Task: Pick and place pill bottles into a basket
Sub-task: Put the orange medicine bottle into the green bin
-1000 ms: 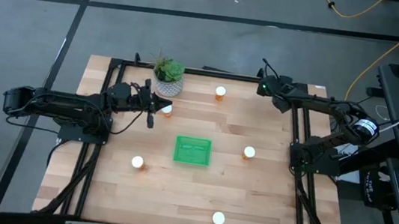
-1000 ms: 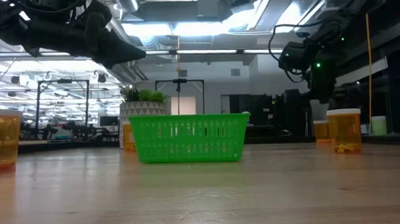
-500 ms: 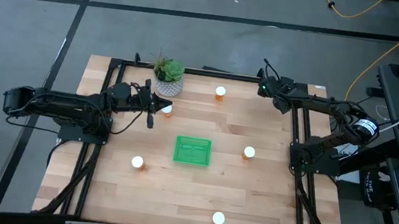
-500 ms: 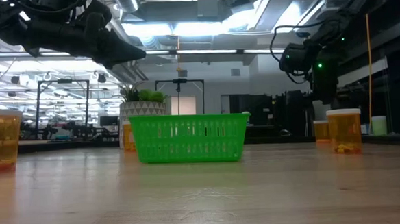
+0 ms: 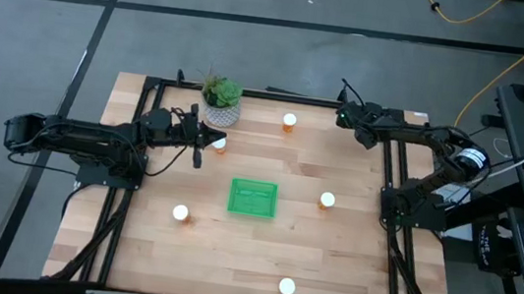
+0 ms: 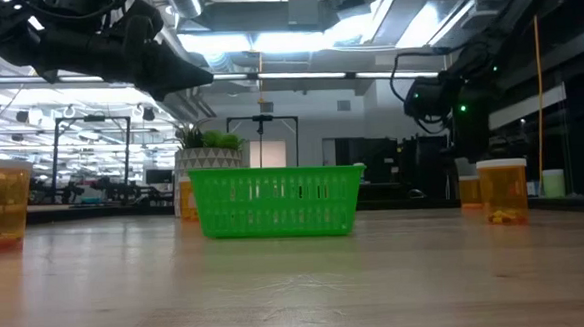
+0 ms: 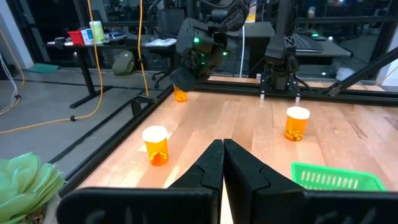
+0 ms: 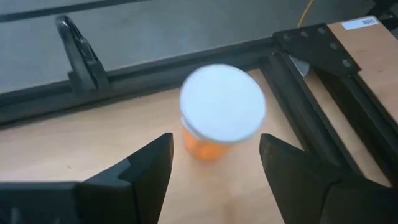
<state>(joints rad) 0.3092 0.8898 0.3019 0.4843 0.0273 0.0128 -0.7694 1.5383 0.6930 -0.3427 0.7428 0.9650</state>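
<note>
The green basket point(image 5: 252, 197) stands mid-table. Orange pill bottles with white caps stand upright on the table: one point(image 5: 290, 121) at the far side, one point(image 5: 327, 201) right of the basket, one point(image 5: 179, 214) at the near left, one point(image 5: 287, 287) at the near edge, and one point(image 5: 219, 144) beside the plant. My right gripper point(image 8: 214, 163) is open above another bottle point(image 8: 222, 106) near the far right corner, with a finger on each side of its cap and clear of it. My left gripper point(image 7: 222, 152) is shut and empty, raised above the table next to the bottle beside the plant.
A potted plant point(image 5: 220, 98) in a white-patterned pot stands at the far side, just beyond my left gripper. Black frame rails point(image 5: 390, 196) run along the table's edges. The bottle under my right gripper stands close to the corner rail point(image 8: 298, 93).
My right gripper has come down a little toward the bottle near the far right corner.
</note>
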